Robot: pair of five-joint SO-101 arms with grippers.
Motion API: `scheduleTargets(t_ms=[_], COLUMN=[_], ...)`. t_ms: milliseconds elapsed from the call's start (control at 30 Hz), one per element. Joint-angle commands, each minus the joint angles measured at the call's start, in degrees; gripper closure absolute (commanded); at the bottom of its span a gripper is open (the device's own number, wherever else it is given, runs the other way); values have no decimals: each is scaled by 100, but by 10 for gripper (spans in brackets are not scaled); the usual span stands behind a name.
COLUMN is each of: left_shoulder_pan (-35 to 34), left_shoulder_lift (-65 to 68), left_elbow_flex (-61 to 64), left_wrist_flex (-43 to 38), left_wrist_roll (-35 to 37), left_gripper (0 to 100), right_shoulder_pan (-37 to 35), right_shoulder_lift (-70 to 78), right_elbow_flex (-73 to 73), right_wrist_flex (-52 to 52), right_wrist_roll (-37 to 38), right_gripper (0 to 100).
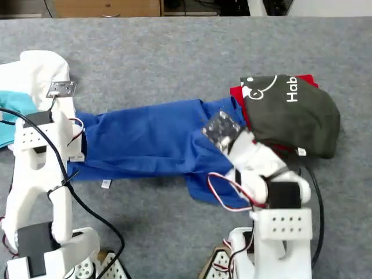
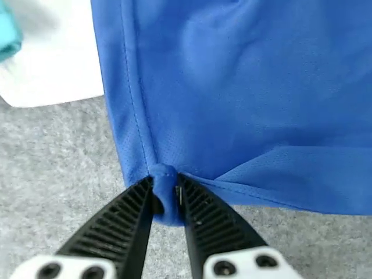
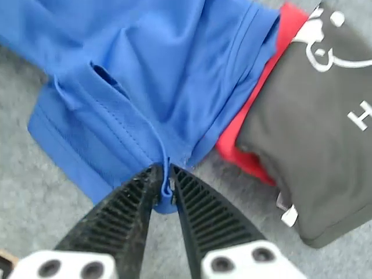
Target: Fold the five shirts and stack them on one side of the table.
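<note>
A blue shirt (image 1: 145, 139) lies stretched across the middle of the grey table (image 1: 174, 52). My left gripper (image 2: 165, 195) is shut on a pinched fold at the blue shirt's (image 2: 250, 99) hem, at its left end. My right gripper (image 3: 164, 183) is shut on the edge of the blue shirt (image 3: 157, 64) at its right end. Beside that end sits a folded dark grey shirt (image 1: 290, 113) on top of a red shirt (image 1: 238, 96). The dark grey shirt (image 3: 314, 133) and red shirt (image 3: 261, 122) lie close to my right gripper.
A white shirt (image 1: 38, 72) and a teal shirt (image 1: 14, 110) lie at the table's left edge, next to the left arm (image 1: 38, 174). The white shirt (image 2: 52, 64) and a teal shirt corner (image 2: 9, 32) border the blue hem. Bare table stretches along the far side.
</note>
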Motion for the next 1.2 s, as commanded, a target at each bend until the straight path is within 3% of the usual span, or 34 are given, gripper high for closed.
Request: scheduleTargets(t_ms=[0, 367, 467, 600, 733, 800, 1000, 1167], left_shoulder_pan=[70, 62, 62, 62, 70, 70, 70, 18], left_shoulder_lift=[40, 1314, 1657, 1991, 2360, 2598, 3319, 3714], left_elbow_flex=[-501, -1459, -2426, -4158, -5873, -6549, -7947, -8185], left_wrist_flex=[158, 176, 185, 158, -105, -325, -633, -589], left_wrist_roll=[-18, 246, 563, 1169, 1723, 1952, 2013, 2013], left_gripper=[980, 981, 981, 981, 981, 981, 980, 981], right_shoulder_pan=[277, 242, 259, 242, 251, 259, 242, 233], right_shoulder_lift=[-409, -690, -681, -295, 822, 1578, 4022, 6097], right_elbow_flex=[382, 514, 268, -154, -620, -1121, -4110, -7248], right_wrist_flex=[-9, -316, -1292, -3429, -5644, -6180, -5389, -4079], right_wrist_roll=[369, 484, 440, 404, -343, -607, -1301, -1987], right_gripper=[998, 998, 998, 998, 998, 998, 998, 998])
